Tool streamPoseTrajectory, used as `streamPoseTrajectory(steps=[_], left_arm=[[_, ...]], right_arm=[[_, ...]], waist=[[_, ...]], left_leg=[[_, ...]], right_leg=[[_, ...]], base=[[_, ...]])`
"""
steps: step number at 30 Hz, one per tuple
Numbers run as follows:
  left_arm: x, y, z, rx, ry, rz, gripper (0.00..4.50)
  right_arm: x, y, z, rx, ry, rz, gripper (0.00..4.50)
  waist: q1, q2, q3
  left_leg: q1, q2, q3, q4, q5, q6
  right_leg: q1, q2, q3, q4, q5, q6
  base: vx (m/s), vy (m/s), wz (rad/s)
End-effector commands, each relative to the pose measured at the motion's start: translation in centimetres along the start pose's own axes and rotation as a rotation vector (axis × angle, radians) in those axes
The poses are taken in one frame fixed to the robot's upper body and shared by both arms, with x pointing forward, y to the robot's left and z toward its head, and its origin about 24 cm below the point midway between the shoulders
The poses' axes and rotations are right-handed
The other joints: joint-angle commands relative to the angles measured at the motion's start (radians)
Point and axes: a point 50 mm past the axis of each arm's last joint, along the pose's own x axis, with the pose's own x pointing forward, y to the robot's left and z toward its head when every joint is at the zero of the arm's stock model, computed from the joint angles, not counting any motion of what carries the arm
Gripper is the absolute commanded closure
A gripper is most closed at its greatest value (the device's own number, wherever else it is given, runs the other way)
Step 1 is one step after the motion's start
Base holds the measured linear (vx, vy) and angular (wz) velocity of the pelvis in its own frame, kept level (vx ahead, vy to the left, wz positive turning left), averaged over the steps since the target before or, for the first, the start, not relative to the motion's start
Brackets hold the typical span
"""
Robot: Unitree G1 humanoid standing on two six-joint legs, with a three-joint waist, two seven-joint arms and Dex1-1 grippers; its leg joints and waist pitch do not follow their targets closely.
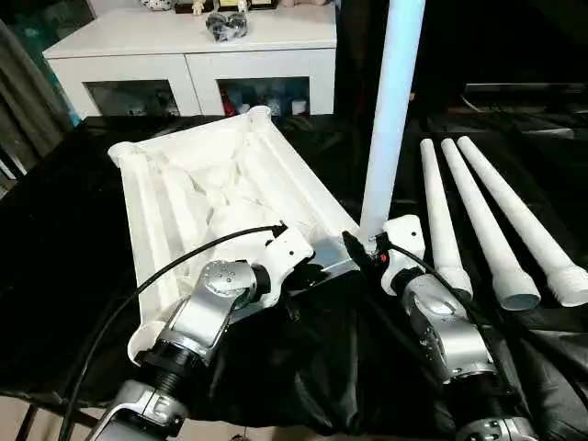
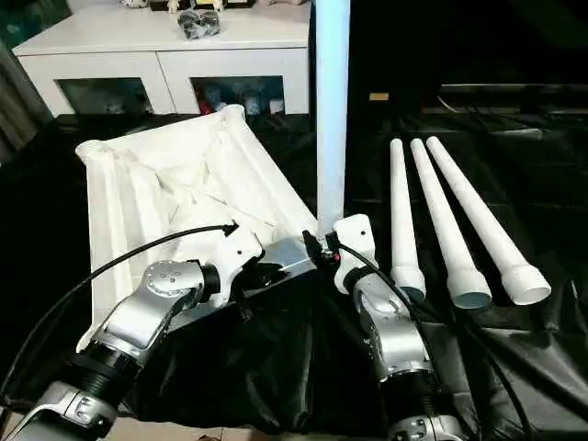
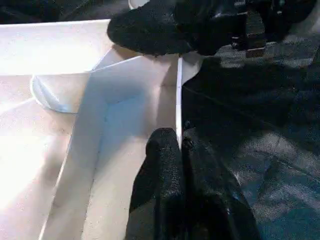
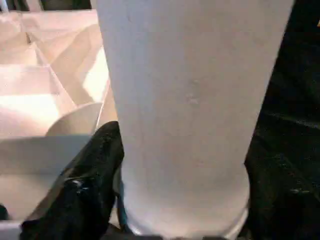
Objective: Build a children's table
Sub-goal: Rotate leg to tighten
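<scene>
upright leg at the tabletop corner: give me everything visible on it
The upright leg is a long white tube, smooth and plastic-looking, running out of the top of the head views. It stands near vertical at the near right corner of the upturned tabletop; whether it is fully seated in the socket cannot be told. The right gripper is around its base, one black finger against its side. The left gripper pinches the tabletop's thin rim beside it. Three more legs lie on the black cloth.

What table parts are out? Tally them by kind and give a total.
Tabletop: 1, lying underside up.
Legs: 4, with one standing leg upright at the tabletop's near corner and three loose legs lying side by side on the black cloth.
Total: 5 parts.
</scene>
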Motion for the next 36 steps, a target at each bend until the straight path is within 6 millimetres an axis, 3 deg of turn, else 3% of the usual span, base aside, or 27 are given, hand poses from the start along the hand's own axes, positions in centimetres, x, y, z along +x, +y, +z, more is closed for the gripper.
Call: streamPoseTrajectory(steps=[1,5,6,7,8,11,12,13,18,19,20,25,33,36], left_arm=[[1.4,-1.3,2.2,0.06,-0.068,-0.079,4.5],[0.3,-1.2,1.7,0.085,-0.07,-0.136,4.5],[0.1,-1.2,1.5,0.089,-0.07,-0.149,4.5],[-0.3,-1.2,1.3,0.094,-0.065,-0.171,4.5],[-0.5,-1.2,1.2,0.098,-0.06,-0.184,4.5],[-1.5,-0.8,0.6,0.11,-0.039,-0.215,4.5],[-1.9,-0.6,0.3,0.115,-0.029,-0.226,4.5],[-2.2,-0.4,0.0,0.119,-0.02,-0.235,4.5],[-3.4,0.2,-0.6,0.127,0.003,-0.266,4.5],[-3.6,0.3,-0.6,0.126,0.006,-0.271,4.5],[-3.6,0.3,-0.6,0.126,0.006,-0.271,4.5],[-4.7,1.1,-1.1,0.138,0.032,-0.295,4.5],[-5.2,1.4,-1.3,0.143,0.049,-0.317,4.5],[-5.1,1.3,-1.3,0.136,0.041,-0.313,4.5]], right_arm=[[0.8,3.9,-1.0,0.029,0.054,0.186,0.81],[0.2,2.6,-0.8,-0.053,0.05,0.249,0.69],[0.0,2.4,-0.8,-0.065,0.051,0.268,0.69],[-0.3,2.0,-0.8,-0.093,0.057,0.302,0.69],[-0.5,1.8,-0.7,-0.112,0.061,0.329,0.69],[-1.4,1.0,-0.6,-0.172,0.08,0.446,0.69],[-1.9,0.7,-0.5,-0.194,0.091,0.514,0.69],[-2.3,0.5,-0.5,-0.206,0.104,0.568,0.69],[-3.7,0.0,-0.3,-0.227,0.147,0.752,0.69],[-3.9,0.0,-0.3,-0.231,0.155,0.778,0.69],[-3.9,0.0,-0.3,-0.231,0.155,0.778,0.69],[-4.9,-0.3,-0.3,-0.244,0.224,0.927,1.04],[-5.3,-0.3,-0.2,-0.237,0.259,1.006,1.7],[-5.2,-0.1,-0.4,-0.227,0.255,0.985,1.74]], waist=[[-0.004,-0.005,-0.038],[-0.003,-0.005,-0.044],[-0.003,-0.006,-0.046],[-0.003,0.002,-0.046],[-0.005,-0.006,-0.048],[0.003,-0.004,-0.05],[0.008,-0.002,-0.052],[0.008,-0.008,-0.051],[0.015,-0.005,-0.045],[0.016,-0.012,-0.045],[0.017,-0.008,-0.046],[0.024,-0.013,-0.048],[0.032,-0.012,-0.049],[0.032,-0.014,-0.05]], left_leg=[[0.002,0.058,-0.032,-0.092,-0.295,0.017],[-0.001,0.058,-0.029,-0.087,-0.252,0.032],[-0.004,0.057,-0.029,-0.083,-0.219,0.048],[-0.004,0.058,-0.029,-0.082,-0.212,0.052],[-0.004,0.058,-0.027,-0.078,-0.197,0.063],[-0.002,0.058,-0.025,-0.071,-0.147,0.102],[0.003,0.062,-0.023,-0.068,-0.145,0.111],[0.002,0.062,-0.021,-0.068,-0.143,0.117],[0.002,0.065,-0.023,-0.075,-0.199,0.101],[0.002,0.065,-0.022,-0.075,-0.199,0.101],[0.002,0.066,-0.022,-0.074,-0.19,0.1],[0.0,0.065,-0.022,-0.07,-0.145,0.116],[0.002,0.066,-0.021,-0.07,-0.148,0.11],[0.002,0.065,-0.021,-0.069,-0.144,0.109]], right_leg=[[0.028,-0.072,0.043,-0.095,-0.262,-0.187],[0.033,-0.071,0.042,-0.086,-0.174,-0.207],[0.038,-0.07,0.041,-0.08,-0.111,-0.223],[0.038,-0.071,0.04,-0.077,-0.092,-0.229],[0.04,-0.07,0.04,-0.075,-0.056,-0.24],[0.042,-0.07,0.037,-0.069,0.009,-0.264],[0.039,-0.071,0.038,-0.068,0.019,-0.27],[0.039,-0.069,0.038,-0.068,0.023,-0.273],[0.04,-0.07,0.036,-0.072,-0.075,-0.272],[0.04,-0.071,0.037,-0.074,-0.082,-0.271],[0.04,-0.072,0.037,-0.072,-0.085,-0.272],[0.041,-0.071,0.036,-0.069,-0.062,-0.27],[0.038,-0.071,0.035,-0.067,-0.068,-0.276],[0.039,-0.071,0.035,-0.066,-0.06,-0.276]], base=[[0.0,0.0,0.0],[0.0,0.0,0.0],[0.0,0.0,0.0],[0.0,0.0,0.0],[0.0,0.0,0.0],[0.0,0.0,0.0],[0.0,0.0,0.0],[0.0,0.0,0.0],[0.0,0.0,0.0],[0.0,0.0,0.0],[0.0,0.0,0.0],[0.0,0.0,0.0],[0.0,0.0,0.0],[0.0,0.0,0.0]])
